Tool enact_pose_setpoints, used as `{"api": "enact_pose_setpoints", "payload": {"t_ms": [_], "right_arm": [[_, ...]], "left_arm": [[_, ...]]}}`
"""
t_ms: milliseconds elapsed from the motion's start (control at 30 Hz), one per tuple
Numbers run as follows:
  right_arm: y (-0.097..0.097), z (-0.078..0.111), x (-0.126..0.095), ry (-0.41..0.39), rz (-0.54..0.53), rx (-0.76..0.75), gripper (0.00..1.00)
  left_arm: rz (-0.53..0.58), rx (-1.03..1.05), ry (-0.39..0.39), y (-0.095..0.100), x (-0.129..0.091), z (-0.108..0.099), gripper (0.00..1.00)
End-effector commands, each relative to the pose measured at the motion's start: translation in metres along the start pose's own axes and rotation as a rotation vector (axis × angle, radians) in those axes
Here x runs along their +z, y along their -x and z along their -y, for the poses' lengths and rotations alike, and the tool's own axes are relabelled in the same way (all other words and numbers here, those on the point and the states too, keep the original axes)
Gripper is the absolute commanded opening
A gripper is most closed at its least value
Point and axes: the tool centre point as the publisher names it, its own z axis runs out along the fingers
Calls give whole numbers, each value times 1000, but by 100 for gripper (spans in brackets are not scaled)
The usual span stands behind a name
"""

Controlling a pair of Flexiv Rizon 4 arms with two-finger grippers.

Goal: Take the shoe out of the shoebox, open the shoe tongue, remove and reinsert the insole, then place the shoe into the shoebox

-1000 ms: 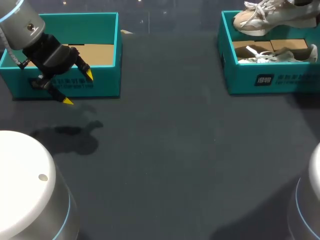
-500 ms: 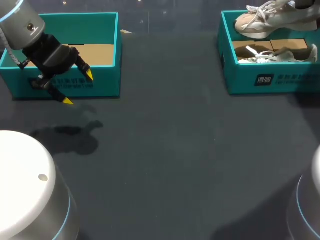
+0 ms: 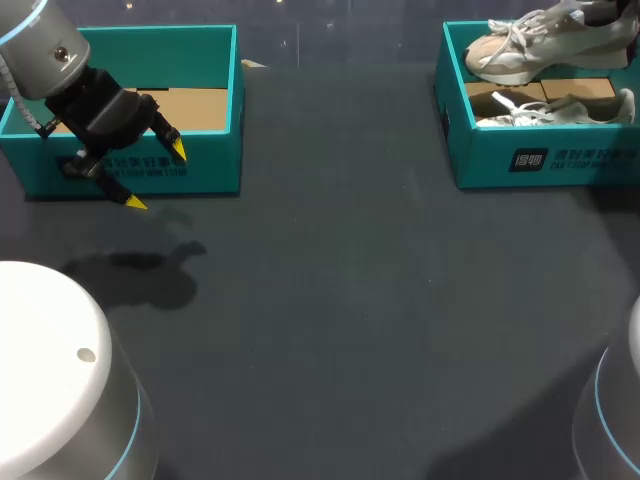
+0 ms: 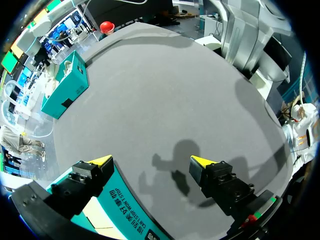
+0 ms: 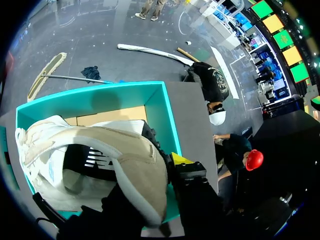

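- Nearest you, the middle of the worktop [image 3: 330, 300] is bare dark mat. I'd take the right shoebox as the landing zone.
- Left end effector [image 3: 156, 176]: fingers spread wide, nothing between them. It hangs over the front wall of the empty teal box [image 3: 210, 178], one yellow tip above the wall and the other out over the worktop.
- Far right is the shoebox [image 3: 480, 165], open, with a second shoe [image 3: 560, 110] lying on its side inside on the cardboard.
- The shoe [image 3: 540, 45] is in the air above that shoebox — clear of the shoe below, but not past the box's walls.
- Right end effector [image 5: 175, 161]: pinching the shoe at the heel collar, by my read. The wrist view shows one yellow tip against the outside of the heel. The other is hidden by the shoe, presumably inside it. The shoe hangs unsupported otherwise, so the grip must be carrying it.
- Step in hand, as I judge it: the last one, placing the shoe into the shoebox. It's being lowered but not yet set down. Tongue and insole are already dealt with.
- Next move calls for:
  - lowering further into the box
  - staying over the right shoebox
  - setting it down in the shoebox, beside the other shoe
- Watch the heel-only grip — the toe hangs free and may swing or snag the wall on the way in.
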Motion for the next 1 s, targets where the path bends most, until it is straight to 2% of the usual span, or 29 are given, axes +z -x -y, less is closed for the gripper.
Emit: {"api": "enact_pose_setpoints", "payload": {"t_ms": [33, 1000], "right_arm": [[-2, -3, 4, -9, 3, -1, 0], [-19, -10, 31, -63, -1, -17, 0]], "left_arm": [[-1, 1, 2, -1, -1, 0, 100], [-1, 1, 2, -1, -1, 0, 100]]}}
